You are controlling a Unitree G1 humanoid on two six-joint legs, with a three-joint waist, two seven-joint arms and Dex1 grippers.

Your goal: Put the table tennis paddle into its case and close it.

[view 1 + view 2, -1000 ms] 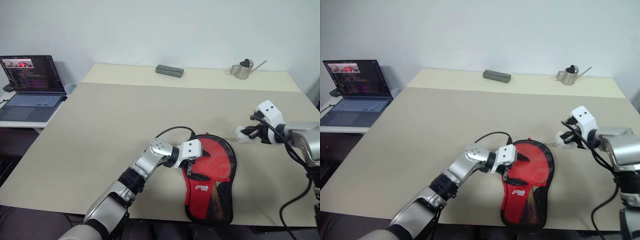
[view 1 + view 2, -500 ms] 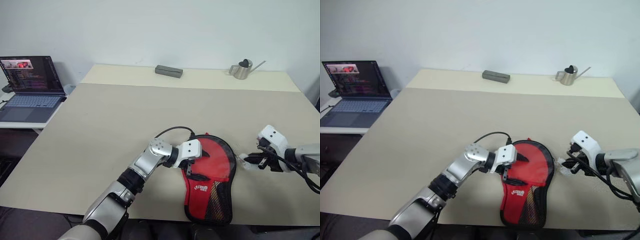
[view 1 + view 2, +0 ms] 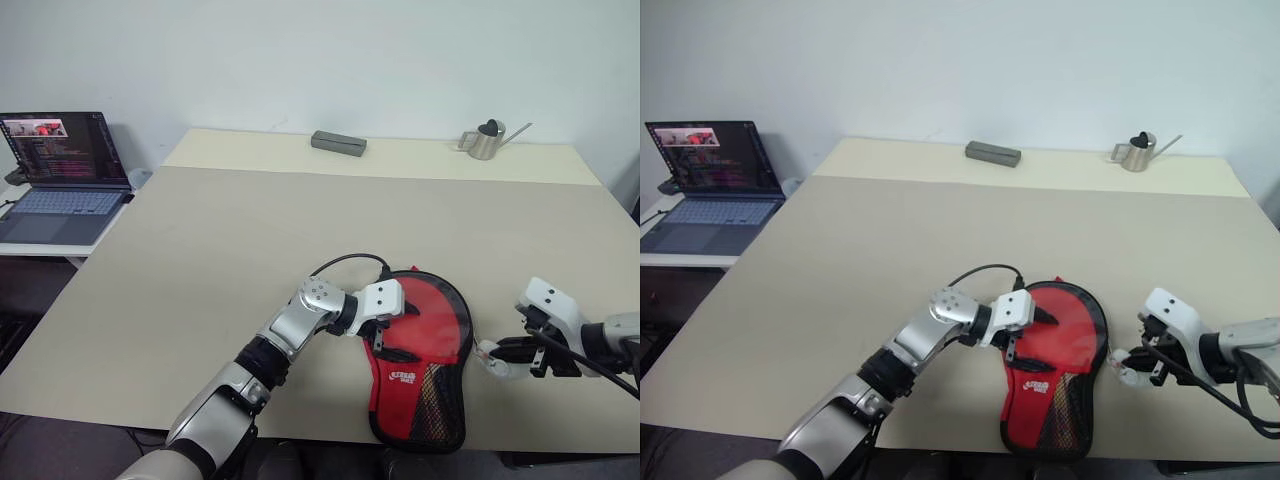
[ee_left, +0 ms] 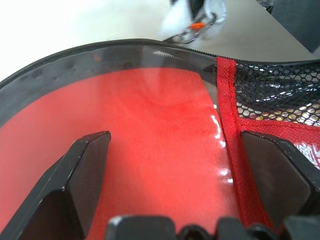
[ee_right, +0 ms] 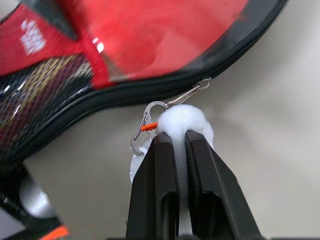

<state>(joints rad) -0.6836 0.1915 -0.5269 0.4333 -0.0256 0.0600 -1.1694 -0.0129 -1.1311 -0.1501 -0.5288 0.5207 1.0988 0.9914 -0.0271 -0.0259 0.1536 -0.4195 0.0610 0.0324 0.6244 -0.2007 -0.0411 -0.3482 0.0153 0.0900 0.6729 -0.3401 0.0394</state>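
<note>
Bench (image 3: 250, 230): beige, carried red paddle case (image 3: 425, 350).
Left tool (image 3: 385, 318): fingers apart on case.
Right tool (image 3: 505, 352): clamped on white pom-pom (image 5: 182, 122).

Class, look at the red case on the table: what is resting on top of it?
The left gripper, fingers open, presses on the case. The paddle inside shows through its clear window.

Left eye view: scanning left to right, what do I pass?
Laptop → grey block → left pincer → case → pom-pom charm → right pincer.
</note>
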